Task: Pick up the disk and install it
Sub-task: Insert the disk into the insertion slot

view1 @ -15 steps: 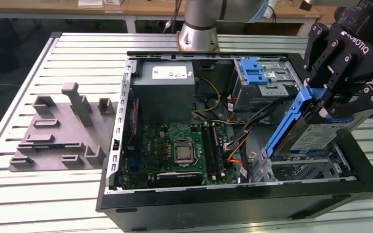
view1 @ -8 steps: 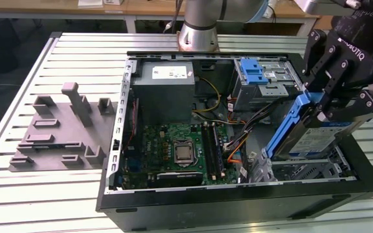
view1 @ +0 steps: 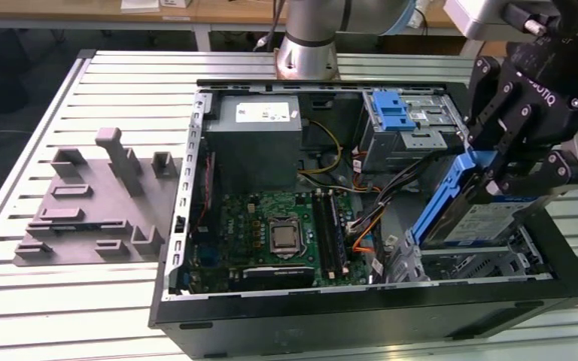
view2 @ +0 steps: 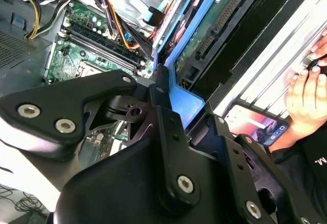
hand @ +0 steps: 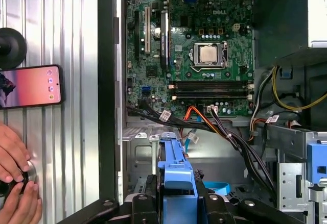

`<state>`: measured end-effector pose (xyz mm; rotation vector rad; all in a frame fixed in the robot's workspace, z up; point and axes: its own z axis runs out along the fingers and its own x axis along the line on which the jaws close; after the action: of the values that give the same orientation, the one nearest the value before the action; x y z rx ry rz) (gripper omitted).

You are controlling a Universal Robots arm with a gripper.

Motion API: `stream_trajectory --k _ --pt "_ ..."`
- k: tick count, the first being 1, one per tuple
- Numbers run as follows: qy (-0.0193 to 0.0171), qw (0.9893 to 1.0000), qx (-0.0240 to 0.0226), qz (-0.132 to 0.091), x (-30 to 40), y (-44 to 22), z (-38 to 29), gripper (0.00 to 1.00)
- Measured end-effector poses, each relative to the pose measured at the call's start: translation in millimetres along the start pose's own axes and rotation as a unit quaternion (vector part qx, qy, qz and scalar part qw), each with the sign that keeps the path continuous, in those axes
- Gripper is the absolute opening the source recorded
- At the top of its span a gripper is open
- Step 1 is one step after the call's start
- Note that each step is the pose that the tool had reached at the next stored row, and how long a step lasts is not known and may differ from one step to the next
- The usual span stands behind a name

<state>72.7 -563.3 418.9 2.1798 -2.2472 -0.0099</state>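
Item, my gripper [view1: 505, 173]: closed on the disk [view1: 482, 220], tilted over open case [view1: 369, 312], cables [hand: 214, 124] nearby; first wrist view adds phone [hand: 30, 86], hand [hand: 13, 155].

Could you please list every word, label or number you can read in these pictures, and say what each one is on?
Print stands in several places; none is quoted here.
Label on the disk, held by the gripper: too small to read.
White sticker on the grey box: too small to read.
Motherboard: a maker's mark and tiny markings, left unquoted.
Phone screen: icons, no readable words.
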Motion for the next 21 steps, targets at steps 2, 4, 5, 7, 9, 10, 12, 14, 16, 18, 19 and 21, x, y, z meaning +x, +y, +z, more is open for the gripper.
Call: stream_trajectory --k 2,4,5,7,9,10,12,14,16,18,19,21 --pt "0.0 1.0 -0.0004 0.0 0.0 -0.4 2.7 0.36" --pt "0.0 1.0 -0.0007 0.0 0.0 -0.9 5.8 0.36" --pt "0.0 1.0 -0.0008 0.0 -0.1 -1.1 7.3 0.36" --pt "0.0 1.0 -0.001 0.0 -0.1 -1.4 10.3 0.36" --pt "0.0001 1.0 -0.0011 0.0 -0.1 -1.8 13.6 0.36" --pt "0.0 1.0 -0.0012 0.0 -0.1 -2.0 15.4 0.36" --pt "0.0 1.0 -0.0012 0.0 -0.1 -2.2 18.9 0.36" --pt "0.0 1.0 -0.0012 0.0 -0.2 -2.5 22.5 0.36" --pt "0.0 1.0 -0.0012 0.0 -0.2 -2.6 26.0 0.36" --pt "0.0001 1.0 -0.0013 0.0 -0.2 -2.7 29.3 0.36" --pt "0.0001 1.0 -0.0013 0.0 -0.2 -2.7 30.1 0.36" --pt "0.0002 1.0 -0.0013 0.0 -0.2 -2.7 30.2 0.36"
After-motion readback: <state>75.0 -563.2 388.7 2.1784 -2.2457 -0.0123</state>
